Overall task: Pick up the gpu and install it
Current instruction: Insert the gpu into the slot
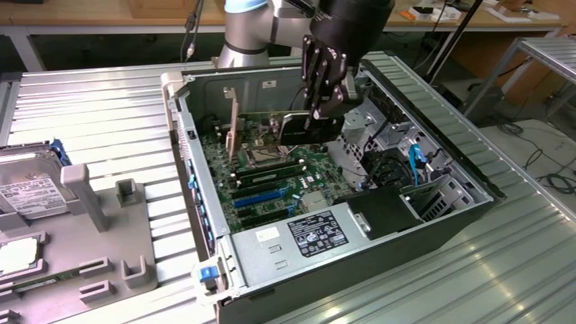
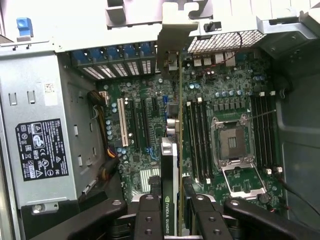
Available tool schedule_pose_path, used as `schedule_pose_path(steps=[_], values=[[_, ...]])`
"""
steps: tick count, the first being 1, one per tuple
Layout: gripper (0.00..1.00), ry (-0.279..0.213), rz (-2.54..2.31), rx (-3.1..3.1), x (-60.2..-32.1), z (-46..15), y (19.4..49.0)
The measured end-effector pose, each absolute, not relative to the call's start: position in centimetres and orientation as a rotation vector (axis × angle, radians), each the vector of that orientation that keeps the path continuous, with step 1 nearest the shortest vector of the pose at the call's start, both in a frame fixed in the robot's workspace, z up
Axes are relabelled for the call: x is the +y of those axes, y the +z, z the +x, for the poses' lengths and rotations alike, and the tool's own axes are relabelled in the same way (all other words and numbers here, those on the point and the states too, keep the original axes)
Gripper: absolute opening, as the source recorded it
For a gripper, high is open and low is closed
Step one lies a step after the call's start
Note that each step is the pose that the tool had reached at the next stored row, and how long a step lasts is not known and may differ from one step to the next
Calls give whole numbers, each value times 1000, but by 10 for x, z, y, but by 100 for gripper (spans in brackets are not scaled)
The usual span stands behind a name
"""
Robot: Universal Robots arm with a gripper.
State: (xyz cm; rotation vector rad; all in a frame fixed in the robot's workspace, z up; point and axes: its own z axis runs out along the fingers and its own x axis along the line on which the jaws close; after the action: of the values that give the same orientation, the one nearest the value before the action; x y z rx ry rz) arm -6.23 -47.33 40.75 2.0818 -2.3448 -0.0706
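My gripper (image 1: 326, 108) hangs above the open computer case (image 1: 185, 135) and is shut on the gpu (image 1: 293, 128). The gpu is a green card with a black cooler. It stands on edge above the motherboard (image 1: 279, 169), and its metal end bracket (image 1: 232, 118) points toward the case's rear wall. In the wrist view the gpu (image 2: 169, 190) appears edge-on between my two black fingers (image 2: 148, 215), over the expansion slots (image 2: 142, 120). Its bracket (image 2: 172, 45) reaches up to the rear slot openings. I cannot tell whether the card's lower edge touches a slot.
The power supply (image 1: 311, 233) with its black label fills the case's near end. The CPU socket (image 2: 232, 145) and memory sticks (image 2: 197, 135) lie beside the card. On the exterior view's left, a silver hard drive (image 1: 27, 189) sits by a grey fixture (image 1: 90, 223) on the slatted metal table.
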Motion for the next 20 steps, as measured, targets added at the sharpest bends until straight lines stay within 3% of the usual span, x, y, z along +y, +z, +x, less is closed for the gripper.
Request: schedule_pose_path(steps=[20], values=[[27,-63,2087,-2348,-471,-65,395]])
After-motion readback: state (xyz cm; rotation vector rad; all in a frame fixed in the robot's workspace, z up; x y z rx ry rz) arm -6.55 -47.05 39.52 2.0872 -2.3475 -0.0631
